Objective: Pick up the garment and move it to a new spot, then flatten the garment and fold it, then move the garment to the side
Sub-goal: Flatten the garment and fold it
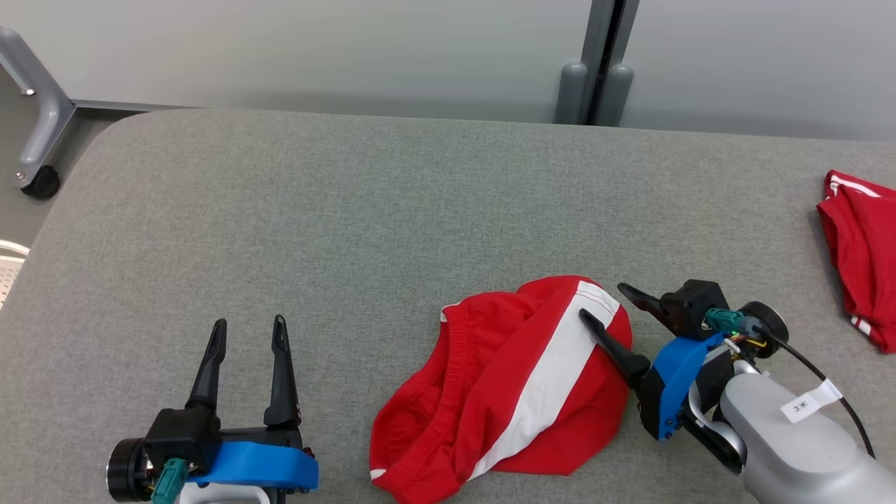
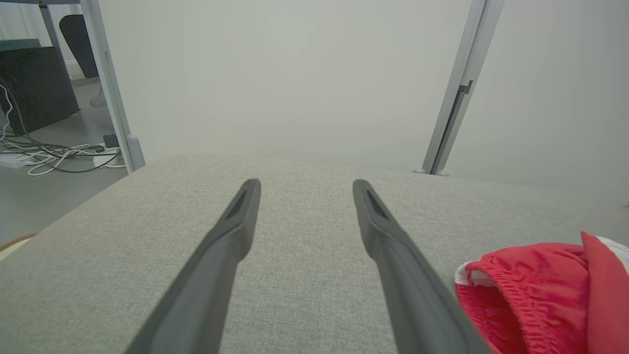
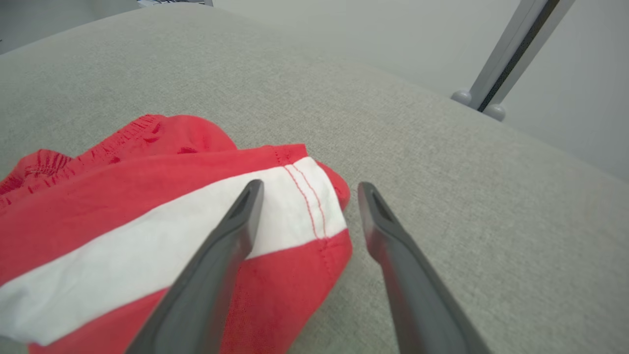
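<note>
The red garment with its white stripe lies rumpled on the grey tabletop, not yet flattened. The right gripper is at the garment's right hem with its fingers spread wide. One finger is over the white stripe and the other just past the hem over bare tabletop, placed, I judge, to straddle that edge for a pinch. The left gripper, also wide open and empty, sits well to the garment's left, probably to keep clear. A second red piece lies well to the garment's right.
</note>
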### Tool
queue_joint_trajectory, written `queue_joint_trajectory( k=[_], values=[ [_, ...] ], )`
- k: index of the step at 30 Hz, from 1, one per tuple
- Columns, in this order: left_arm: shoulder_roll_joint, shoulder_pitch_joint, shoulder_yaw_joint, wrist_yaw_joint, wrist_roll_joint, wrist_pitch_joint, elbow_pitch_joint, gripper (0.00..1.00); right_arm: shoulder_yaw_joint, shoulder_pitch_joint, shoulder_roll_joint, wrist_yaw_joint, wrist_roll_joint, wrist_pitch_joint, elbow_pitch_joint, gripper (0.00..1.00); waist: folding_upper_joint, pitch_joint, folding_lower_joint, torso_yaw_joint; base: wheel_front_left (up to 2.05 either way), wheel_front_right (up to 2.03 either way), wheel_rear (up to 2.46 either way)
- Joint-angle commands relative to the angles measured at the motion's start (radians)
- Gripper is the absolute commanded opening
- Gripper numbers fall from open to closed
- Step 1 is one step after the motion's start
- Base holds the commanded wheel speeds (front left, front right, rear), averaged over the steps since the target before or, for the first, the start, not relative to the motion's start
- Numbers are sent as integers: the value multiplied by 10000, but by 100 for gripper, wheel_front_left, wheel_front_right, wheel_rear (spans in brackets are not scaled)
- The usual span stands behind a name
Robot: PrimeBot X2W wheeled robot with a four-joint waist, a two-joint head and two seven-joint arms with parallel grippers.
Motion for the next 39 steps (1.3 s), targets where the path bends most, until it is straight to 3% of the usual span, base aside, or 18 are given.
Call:
queue_joint_trajectory(
  k=[1,6,7,9,15,24,25,27,32,39],
  values=[
    [-3,-182,-41,55,-27,-43,-38,100,234,-206,-4,2,281,11,259,100,-1,106,-1,100,0,0,0],
    [-3,-239,-100,108,-79,-43,-43,100,1125,-469,148,2,968,119,1017,100,-1,198,-1,171,0,0,0],
    [-3,-261,-115,108,-92,-43,-35,100,1272,-513,188,2,1142,100,1118,73,-1,213,-1,173,0,0,0],
    [-3,-302,-160,140,-96,-43,-19,100,1559,-591,242,2,1469,119,1248,0,-1,235,-1,182,0,0,0],
    [-3,-414,-316,217,-193,-43,-18,100,1808,-1269,279,2,1935,-596,1714,0,-1,289,-1,212,0,0,0],
    [-3,-223,-182,255,-193,-43,-14,100,1189,-1555,203,2,1998,-1054,1729,0,-1,137,-1,99,0,0,0],
    [-3,-196,-157,255,-188,-43,-26,100,977,-1518,142,2,1869,-1057,1562,24,-1,118,-1,59,0,0,0],
    [0,-134,-86,257,-182,-43,-40,100,506,-1155,136,2,1798,-1050,1222,100,-1,52,-1,-31,0,0,0],
    [-1,9,15,141,-30,-43,-53,100,-1339,-246,7,3,1161,-1049,64,100,-1,-170,-1,-353,0,0,0],
    [-1,326,352,-68,356,-43,-96,100,-4046,1857,393,2,-124,-1049,-1783,100,-1,-693,-1,-1033,0,0,0]
  ],
)
